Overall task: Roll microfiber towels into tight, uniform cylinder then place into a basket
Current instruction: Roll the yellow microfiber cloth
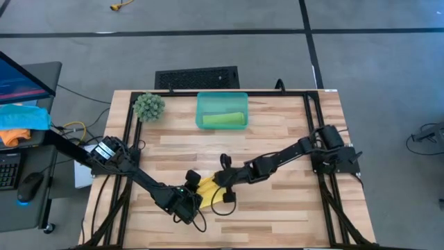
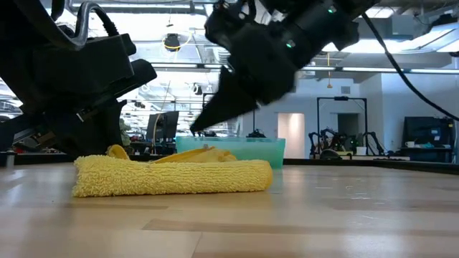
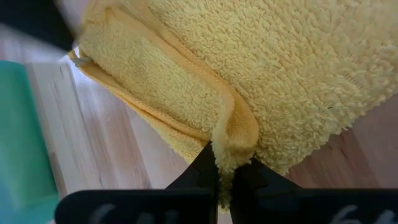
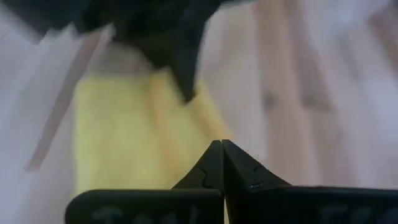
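The yellow microfiber towel [image 2: 172, 176] lies near the table's front edge as a thick, flattened bundle, also visible from above as the yellow towel [image 1: 209, 189]. My left gripper [image 3: 224, 167] stands at the towel's left end and is shut on a fold of it. My right gripper [image 2: 195, 130] is shut with nothing in it. It slants down a little above the towel's right part, clear of it. At the far edge stands the teal basket [image 1: 201, 111] with a rolled lime green towel [image 1: 225, 119] lying inside it. My left gripper pinches a raised fold [image 3: 235, 142] of the yellow towel between its two fingers, so more than one layer is in the hold. The fingers slant down from the table's left. The towel's bulk [image 3: 292, 68] rests on the wood beyond the fingers.
A round green spiky plant ball [image 1: 148, 105] sits at the far left of the table, beside the basket. Black frame rails [image 1: 313, 118] run along the table's sides. Bare wood [image 1: 277, 215] lies to the right of the towel.
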{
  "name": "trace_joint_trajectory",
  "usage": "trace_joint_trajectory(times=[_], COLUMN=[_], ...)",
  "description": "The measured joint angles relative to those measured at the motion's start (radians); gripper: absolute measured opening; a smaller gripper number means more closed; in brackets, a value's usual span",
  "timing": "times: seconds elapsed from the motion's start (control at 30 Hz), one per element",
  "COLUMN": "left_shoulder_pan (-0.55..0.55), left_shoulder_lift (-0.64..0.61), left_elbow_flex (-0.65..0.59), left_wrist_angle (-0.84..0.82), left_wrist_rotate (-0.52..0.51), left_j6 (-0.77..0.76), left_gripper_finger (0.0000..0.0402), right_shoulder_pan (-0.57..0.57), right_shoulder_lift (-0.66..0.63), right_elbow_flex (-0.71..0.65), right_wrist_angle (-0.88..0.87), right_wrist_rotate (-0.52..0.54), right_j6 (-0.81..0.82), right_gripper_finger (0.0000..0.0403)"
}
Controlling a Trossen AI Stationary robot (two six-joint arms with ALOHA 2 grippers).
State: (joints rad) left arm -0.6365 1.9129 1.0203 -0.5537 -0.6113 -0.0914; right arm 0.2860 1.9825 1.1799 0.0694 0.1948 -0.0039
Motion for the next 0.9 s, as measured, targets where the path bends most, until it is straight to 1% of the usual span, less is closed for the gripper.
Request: trace_joint_trajectory(times=[0.07, 0.17, 0.3, 0.37, 0.43, 0.6, 0.7, 0.83, 0.9], left_shoulder_pan=[0.000, 0.000, 0.000, 0.000, 0.000, 0.000, 0.000, 0.000, 0.000], left_shoulder_lift=[0.000, 0.000, 0.000, 0.000, 0.000, 0.000, 0.000, 0.000, 0.000], left_elbow_flex=[0.000, 0.000, 0.000, 0.000, 0.000, 0.000, 0.000, 0.000, 0.000], left_wrist_angle=[0.000, 0.000, -0.001, -0.002, -0.002, -0.011, -0.011, -0.013, -0.017], left_wrist_rotate=[0.000, 0.000, -0.001, -0.001, -0.001, -0.002, -0.001, -0.001, 0.000], left_j6=[0.000, 0.000, 0.000, 0.000, 0.000, 0.000, 0.000, 0.000, 0.000], left_gripper_finger=[0.0000, 0.0000, 0.0000, 0.0000, 0.0000, 0.0000, 0.0000, 0.0000, 0.0003], right_shoulder_pan=[-0.012, -0.035, -0.061, -0.066, -0.063, -0.038, -0.027, -0.017, -0.017], right_shoulder_lift=[-0.004, -0.003, 0.038, 0.065, 0.082, 0.101, 0.100, 0.099, 0.098], right_elbow_flex=[0.000, 0.001, -0.001, -0.001, -0.001, 0.001, 0.001, -0.013, -0.017], right_wrist_angle=[0.042, 0.074, 0.036, 0.040, 0.036, 0.014, -0.005, -0.002, -0.002], right_wrist_rotate=[0.023, 0.020, 0.011, -0.014, -0.039, -0.039, -0.025, 0.033, 0.036], right_j6=[-0.004, -0.003, 0.035, 0.048, 0.058, 0.080, 0.083, 0.085, 0.098], right_gripper_finger=[0.0014, 0.0014, 0.0015, 0.0014, 0.0014, 0.0014, 0.0013, 0.0010, 0.0010])
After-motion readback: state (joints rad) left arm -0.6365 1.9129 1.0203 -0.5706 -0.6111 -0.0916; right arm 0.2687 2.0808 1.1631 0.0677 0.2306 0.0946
